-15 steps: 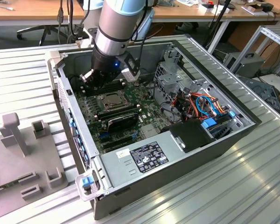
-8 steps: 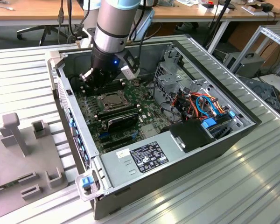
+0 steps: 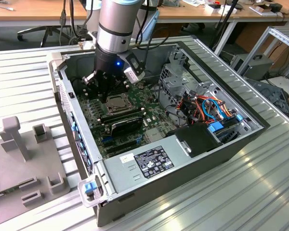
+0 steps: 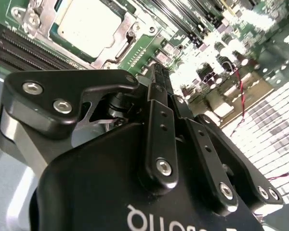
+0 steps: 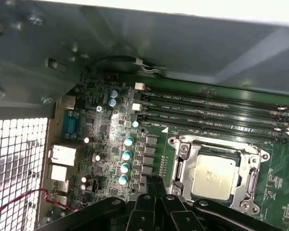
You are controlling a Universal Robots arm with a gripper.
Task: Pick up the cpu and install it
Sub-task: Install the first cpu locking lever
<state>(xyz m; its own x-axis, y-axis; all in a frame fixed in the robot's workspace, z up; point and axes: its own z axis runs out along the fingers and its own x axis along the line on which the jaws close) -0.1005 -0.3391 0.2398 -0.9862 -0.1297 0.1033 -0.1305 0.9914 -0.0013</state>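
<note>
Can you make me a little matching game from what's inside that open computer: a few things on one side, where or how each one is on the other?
Things:
1. cpu
2. fingers
3. memory slots
4. white labelled box

Descriptions:
A. long dark rows beside the socket
B. lying in the metal-framed socket
C. closed together, holding nothing
D. at the case's near edge in the exterior view

Pairs: 1-B, 2-C, 3-A, 4-D

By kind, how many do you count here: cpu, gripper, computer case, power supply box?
cpu: 1
gripper: 1
computer case: 1
power supply box: 1
Total: 4
</note>
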